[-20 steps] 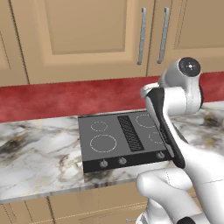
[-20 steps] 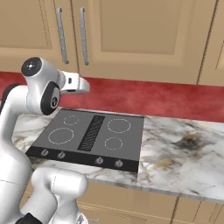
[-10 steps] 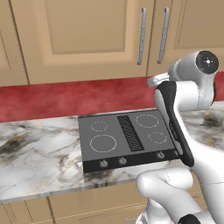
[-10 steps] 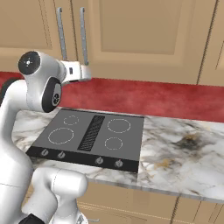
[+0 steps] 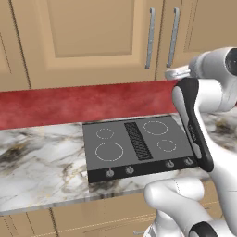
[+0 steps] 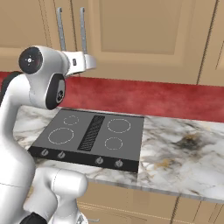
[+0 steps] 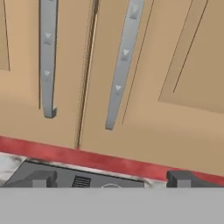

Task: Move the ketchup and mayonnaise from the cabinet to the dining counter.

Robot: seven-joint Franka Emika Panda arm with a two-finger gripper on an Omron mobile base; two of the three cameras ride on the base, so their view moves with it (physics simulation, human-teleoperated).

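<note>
The cabinet (image 5: pixel 92 41) (image 6: pixel 144 35) (image 7: pixel 175 52) hangs above the worktop with both panelled doors closed. Two long silver bar handles (image 5: pixel 151 38) (image 6: pixel 83 29) (image 7: pixel 122 65) flank the seam between the doors. My gripper (image 5: pixel 171 73) (image 6: pixel 92 62) (image 7: pixel 113 179) is raised just below the lower ends of those handles and points at the doors. It is open, its two dark fingertips (image 7: pixel 43 179) stand wide apart, and nothing is between them. The ketchup, the mayonnaise and the dining counter are out of view.
A black cooktop (image 5: pixel 139 148) (image 6: pixel 92 135) with front knobs lies in the marble worktop (image 5: pixel 41 166) (image 6: pixel 183 153) below the hand. A red backsplash (image 5: pixel 83 102) (image 6: pixel 153 96) runs between worktop and cabinet. Tan drawer fronts (image 6: pixel 131 205) sit under the worktop.
The arm has lifted the hand up and toward the cabinet, from level with the backsplash to just under the handles. The gripper has stayed open.
</note>
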